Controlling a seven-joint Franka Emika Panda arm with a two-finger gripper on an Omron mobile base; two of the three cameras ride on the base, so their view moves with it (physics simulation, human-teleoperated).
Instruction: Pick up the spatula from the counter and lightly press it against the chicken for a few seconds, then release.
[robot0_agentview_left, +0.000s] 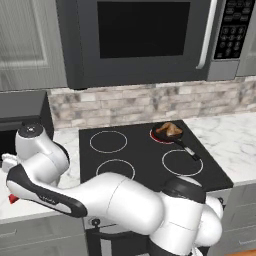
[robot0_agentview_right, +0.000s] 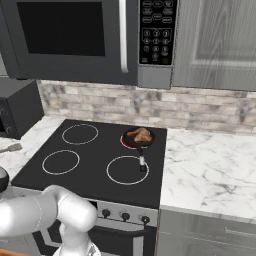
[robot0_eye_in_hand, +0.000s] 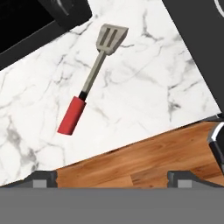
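1. The two-finger gripper is hovering above the counter edge with its jaws spread wide and nothing between them, so it is ready for a grasp.
2. The spatula with a red handle and a slotted grey metal blade is lying flat on the white marble counter, ahead of the fingertips and well apart from them. Its blade is pointing past the black appliance at the back.
3. The step in hand looks like the approach. The hand is needing to travel forward until the red handle is sitting midway between the fingers.
4. The handle is running diagonally, so the wrist is probably needing to roll until the fingers are closing across it, not along it.
5. The handle is lying low, so the tips should be coming down close to the marble before closing.
6. Farther off, the browned piece of chicken is sitting in the small black frying pan on the dark cooktop, on the back right burner.
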